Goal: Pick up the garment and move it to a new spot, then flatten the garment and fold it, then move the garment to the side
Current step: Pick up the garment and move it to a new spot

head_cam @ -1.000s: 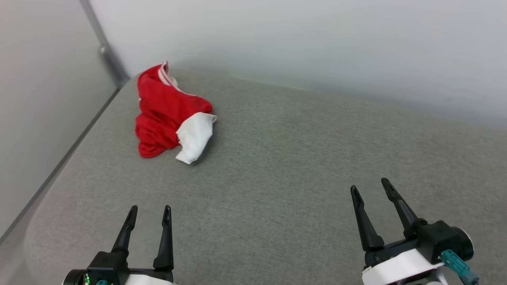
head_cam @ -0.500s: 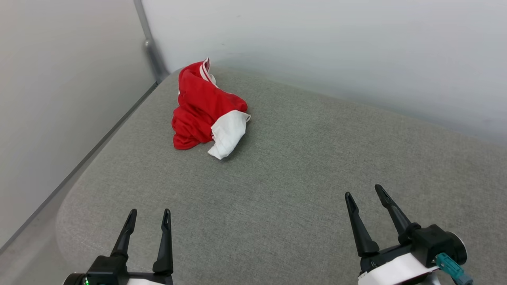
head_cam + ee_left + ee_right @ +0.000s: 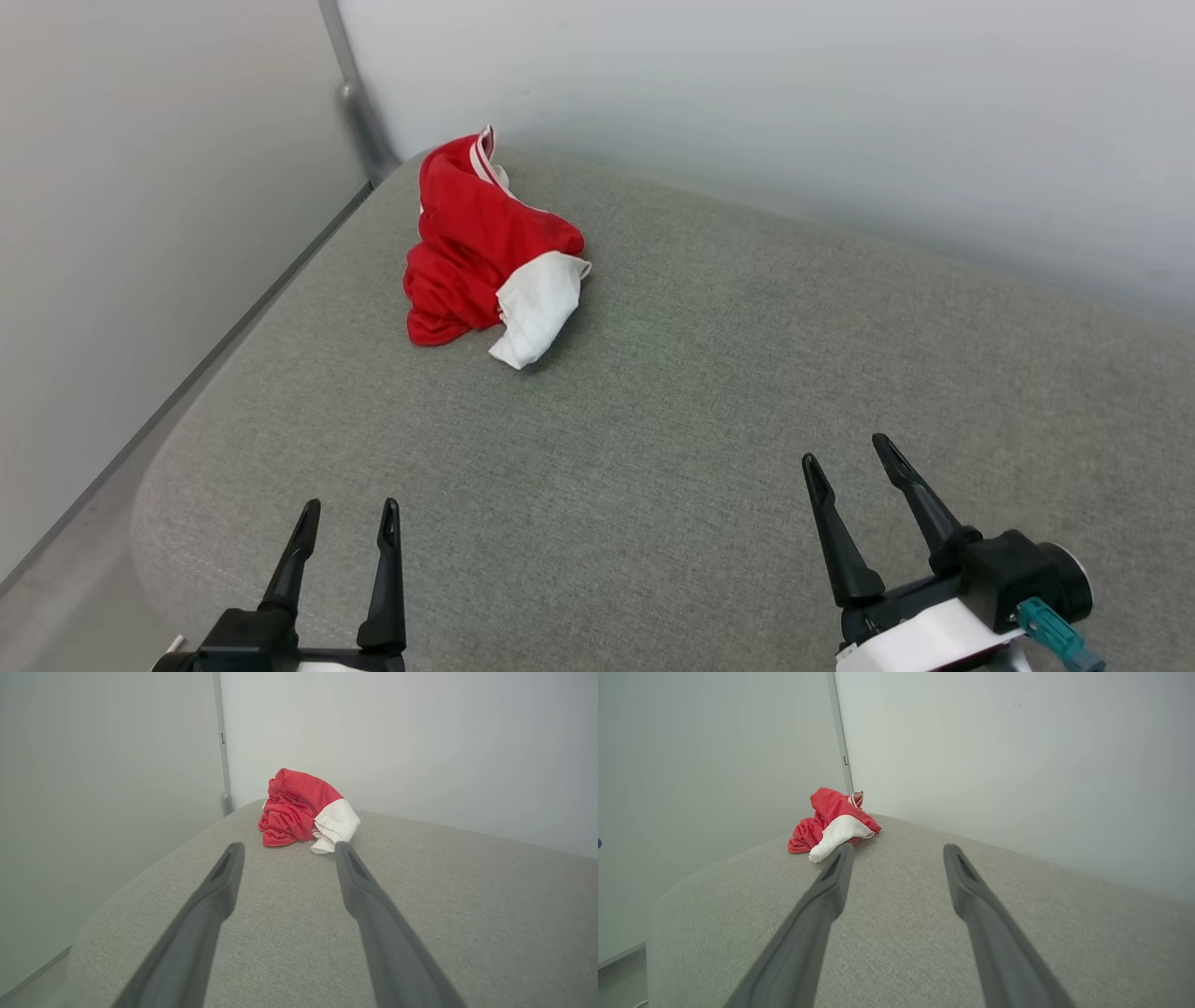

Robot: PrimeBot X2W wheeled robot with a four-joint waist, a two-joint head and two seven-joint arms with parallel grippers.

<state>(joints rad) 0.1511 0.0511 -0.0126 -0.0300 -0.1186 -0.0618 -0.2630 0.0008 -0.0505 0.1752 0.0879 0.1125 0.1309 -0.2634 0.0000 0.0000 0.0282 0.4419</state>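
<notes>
The garment (image 3: pixel 476 247) lies crumpled in a red heap with one white sleeve on top, at the far left corner of the grey cushioned surface (image 3: pixel 709 373). Its striped trim sticks up at the back. My left gripper (image 3: pixel 348 510) hovers open at the near left, well short of the heap. My right gripper (image 3: pixel 848 452) is open at the near right, farther from it. The left wrist view has the garment (image 3: pixel 303 809) straight ahead beyond my open left gripper (image 3: pixel 286 845). In the right wrist view the garment (image 3: pixel 833 821) sits ahead and to the left of my open right gripper (image 3: pixel 896 847).
Pale walls (image 3: pixel 747 93) close the back and left of the surface, with a grey metal post (image 3: pixel 359 103) in the corner right behind the garment. The cushion's rounded left edge (image 3: pixel 187 420) drops to the floor. Bare grey fabric stretches between the grippers and the heap.
The head camera has swung left and dipped, so the whole picture shifted right. The garment lies as it did. Both grippers stay open, a little lower in the picture.
</notes>
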